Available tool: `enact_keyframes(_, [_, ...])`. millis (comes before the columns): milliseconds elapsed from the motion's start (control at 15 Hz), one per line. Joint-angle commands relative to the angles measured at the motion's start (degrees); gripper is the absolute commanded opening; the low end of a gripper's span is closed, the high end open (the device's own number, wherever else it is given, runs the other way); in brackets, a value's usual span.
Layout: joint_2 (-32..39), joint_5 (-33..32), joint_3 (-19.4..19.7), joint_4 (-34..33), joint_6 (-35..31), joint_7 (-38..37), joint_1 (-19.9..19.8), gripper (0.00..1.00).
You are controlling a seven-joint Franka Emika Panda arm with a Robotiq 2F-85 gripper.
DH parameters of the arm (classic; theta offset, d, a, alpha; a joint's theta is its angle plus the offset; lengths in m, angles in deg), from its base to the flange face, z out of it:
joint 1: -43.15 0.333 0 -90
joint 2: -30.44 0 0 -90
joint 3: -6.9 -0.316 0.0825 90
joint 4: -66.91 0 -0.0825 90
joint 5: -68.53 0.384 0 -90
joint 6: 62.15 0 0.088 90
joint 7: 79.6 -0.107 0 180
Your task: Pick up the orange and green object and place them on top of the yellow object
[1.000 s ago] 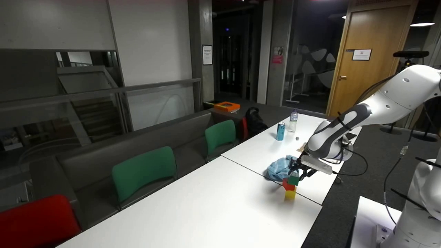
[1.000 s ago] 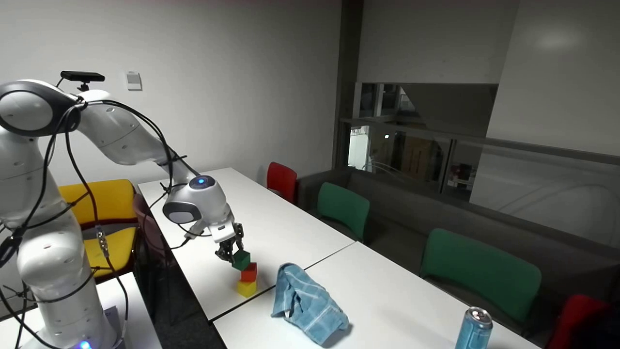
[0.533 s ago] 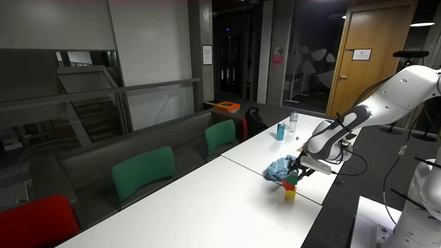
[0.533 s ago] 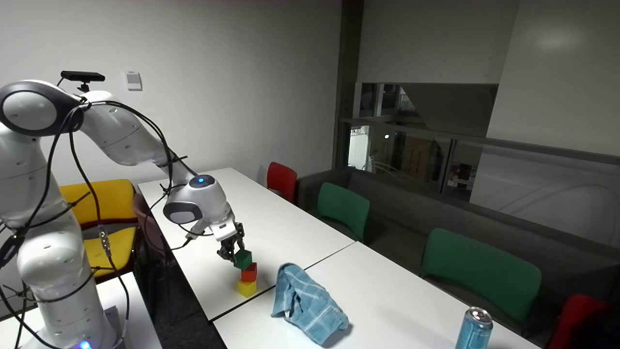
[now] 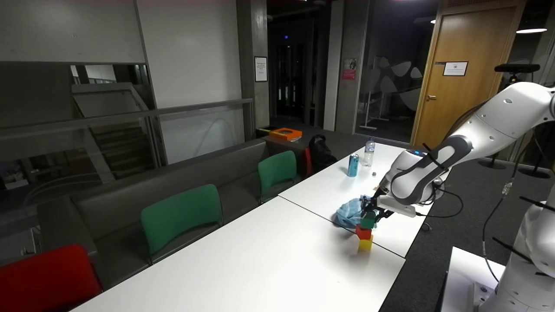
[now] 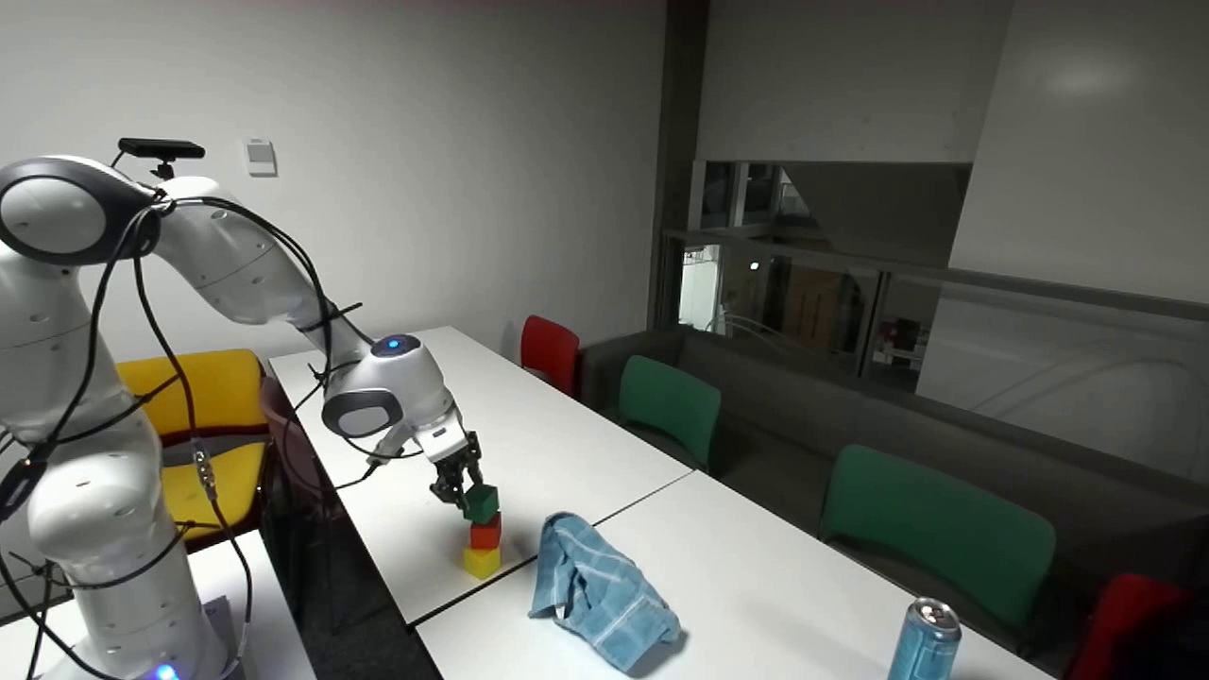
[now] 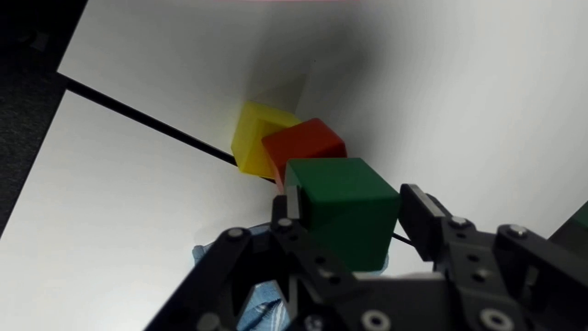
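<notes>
The yellow block (image 6: pixel 482 564) stands on the white table and shows in both exterior views. The orange-red block (image 6: pixel 486 535) rests on top of it, turned at a slight angle. In the wrist view the red block (image 7: pixel 305 140) and yellow block (image 7: pixel 250 131) show partly behind the green block (image 7: pixel 344 184). My gripper (image 7: pixel 351 204) is shut on the green block, one finger on each side. In both exterior views the green block (image 5: pixel 368 220) is just above the red block (image 5: pixel 363 233), slightly tilted. I cannot tell whether the two touch.
A crumpled blue cloth (image 6: pixel 604 595) lies beside the stack. A blue can (image 5: pixel 353 165) and a clear bottle (image 5: pixel 369 152) stand farther along the table. A dark seam (image 7: pixel 151 122) between tables runs close to the yellow block.
My gripper has moved slightly up and across with the green block, bringing it more squarely over the red block. The red and yellow blocks have not moved.
</notes>
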Motion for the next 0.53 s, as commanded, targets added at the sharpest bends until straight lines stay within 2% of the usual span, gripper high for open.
enact_keyframes(0, [-1.3,-4.0,-0.8,0.3,0.6,-2.9,-2.8,0.33])
enact_keyframes(267, [-1.7,-4.3,-0.9,0.3,0.9,-2.8,-3.0,0.33])
enact_keyframes(467, [-2.6,-2.7,-1.0,0.3,1.2,-2.2,-1.6,0.33])
